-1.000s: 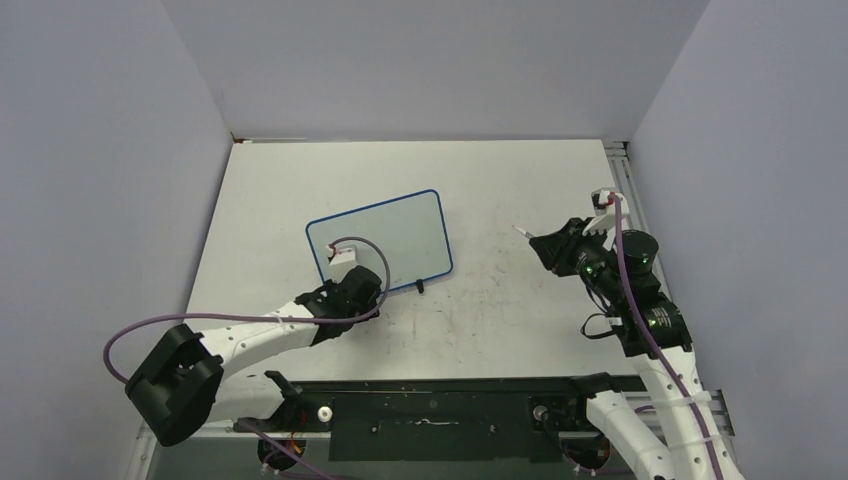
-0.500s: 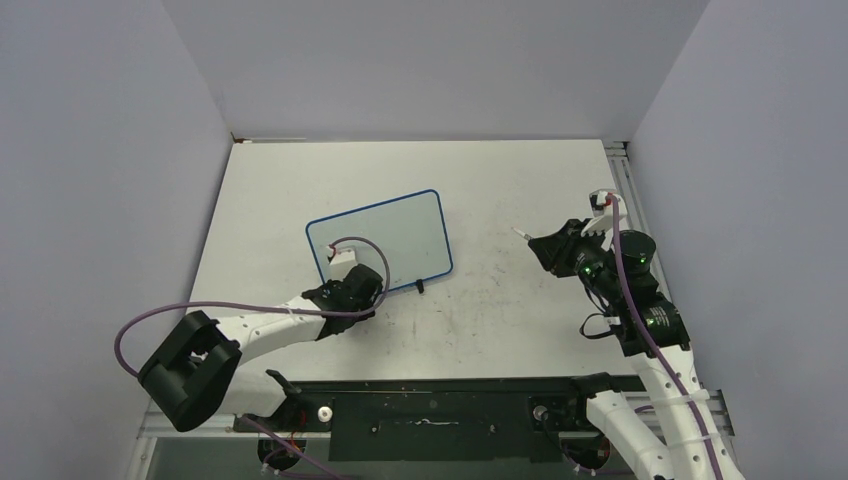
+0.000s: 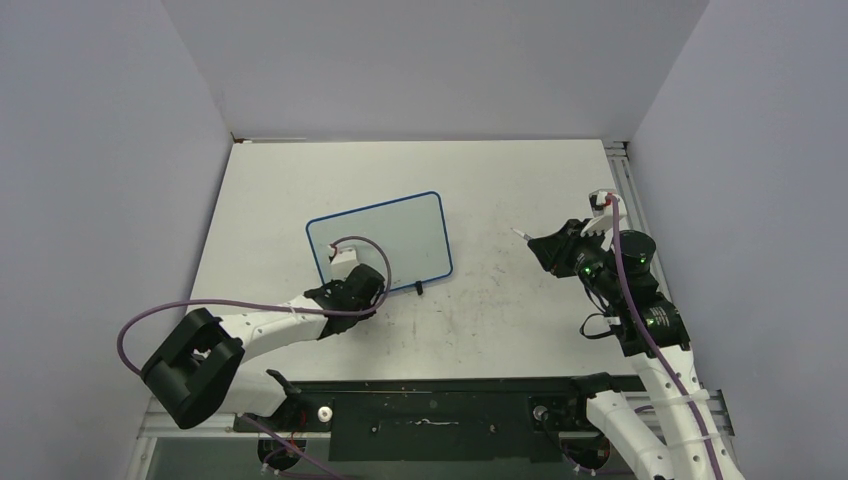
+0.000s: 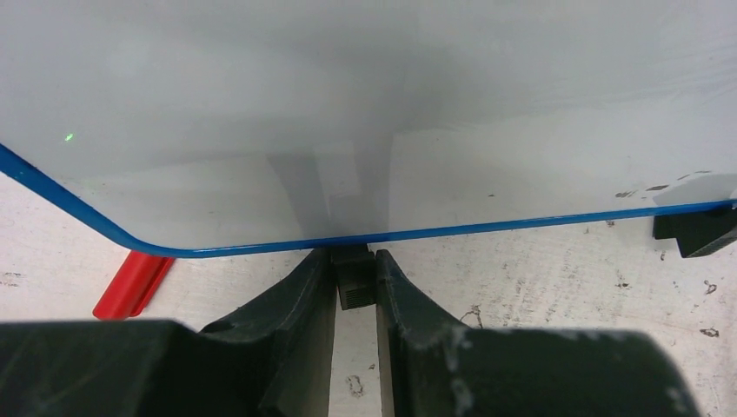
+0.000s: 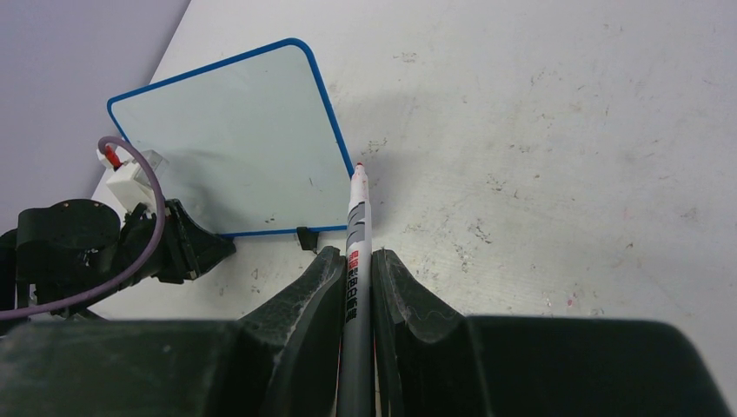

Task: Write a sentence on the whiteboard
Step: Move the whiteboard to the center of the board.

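The whiteboard with its blue frame lies on the table left of centre; its surface is blank, and no sentence shows on it. My left gripper is at its near edge, shut on the board's black clip foot. A second clip foot sits to the right. My right gripper is right of the board and apart from it, shut on a grey marker whose red tip points toward the board's near right corner.
A red marker cap lies on the table just below the board's near left corner. The scuffed white tabletop is bounded by grey walls at back and sides. A black rail runs along the near edge.
My left arm has shifted slightly along the board's near edge and settled. The board has turned very slightly. The right arm with the marker has barely moved.
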